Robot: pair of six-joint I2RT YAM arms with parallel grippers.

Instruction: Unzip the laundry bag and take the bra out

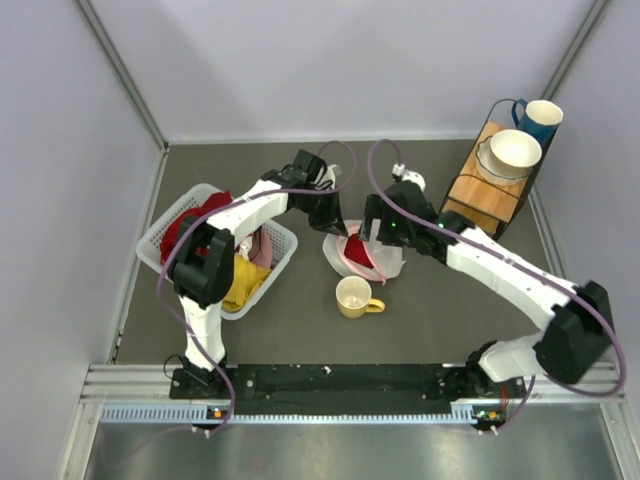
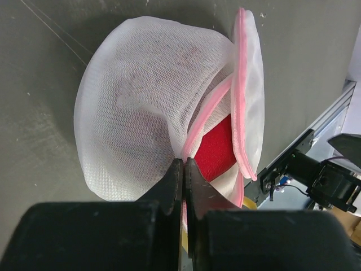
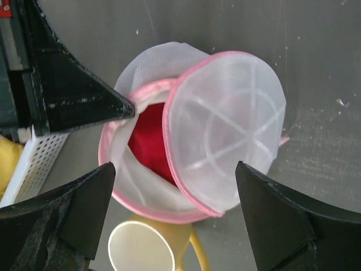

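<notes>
From above, the left gripper point(image 1: 337, 226) and right gripper point(image 1: 374, 236) met over the laundry bag point(image 1: 362, 258). On the left wrist, jaws pinched its pink trim point(image 2: 242, 84), red fabric point(image 2: 217, 152) just beyond the tips. On the right wrist, jaws gaped empty, with the unzipped bag between them.

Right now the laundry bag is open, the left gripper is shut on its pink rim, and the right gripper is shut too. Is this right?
One thing is wrong: the right gripper is open, jaws wide over the laundry bag, as the right wrist view shows. The rest holds.
</notes>
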